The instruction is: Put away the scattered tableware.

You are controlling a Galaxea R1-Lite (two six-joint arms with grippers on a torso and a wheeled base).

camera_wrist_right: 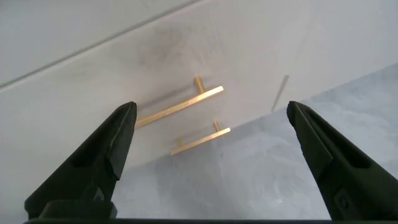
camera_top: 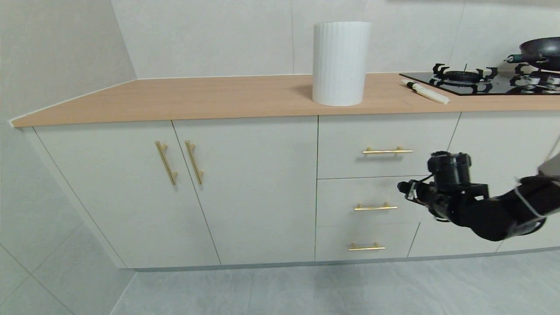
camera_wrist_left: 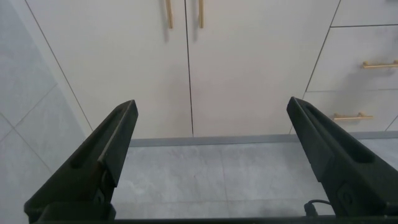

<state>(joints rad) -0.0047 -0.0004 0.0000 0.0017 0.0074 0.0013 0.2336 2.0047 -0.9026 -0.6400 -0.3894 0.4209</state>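
Observation:
A long cream-coloured utensil (camera_top: 425, 92) with a dark end lies on the wooden countertop (camera_top: 197, 96), just left of the hob. A tall white ribbed holder (camera_top: 339, 63) stands upright on the counter to its left. My right gripper (camera_top: 406, 189) hangs open and empty in front of the drawer stack, level with the middle drawer's gold handle (camera_top: 375, 207). In the right wrist view the right gripper (camera_wrist_right: 210, 107) faces two gold drawer handles (camera_wrist_right: 180, 104). My left gripper (camera_wrist_left: 211, 106) is open and empty, low down, facing the cabinet doors (camera_wrist_left: 189, 62) and the floor.
A black gas hob (camera_top: 485, 81) with a dark pan (camera_top: 540, 48) sits at the counter's right end. Three stacked drawers, each one with a handle (camera_top: 387, 151), are right of a double-door cabinet (camera_top: 181, 162). A wall closes off the left side; grey tiled floor (camera_top: 306, 288) lies below.

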